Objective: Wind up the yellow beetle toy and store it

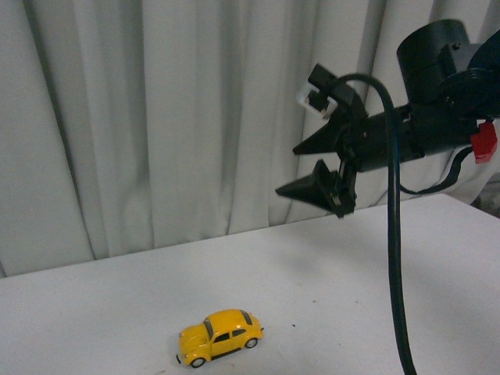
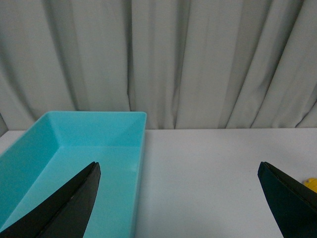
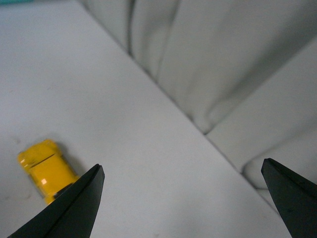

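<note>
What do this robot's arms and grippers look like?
The right arm is black, with a round drum-shaped joint, a small red part and a thick dark cable looping off it. The right gripper has two black wedge-shaped fingers tapering to points. The left gripper looks the same.

**Bench, curtain and bin**

A white bench (image 1: 351,258) fills the front view from 3 through 6 to 9 o'clock. A pale pleated curtain (image 1: 156,117) hangs behind it at 12. A turquoise bin (image 2: 89,130) sits on the bench, near the curtain.
</note>
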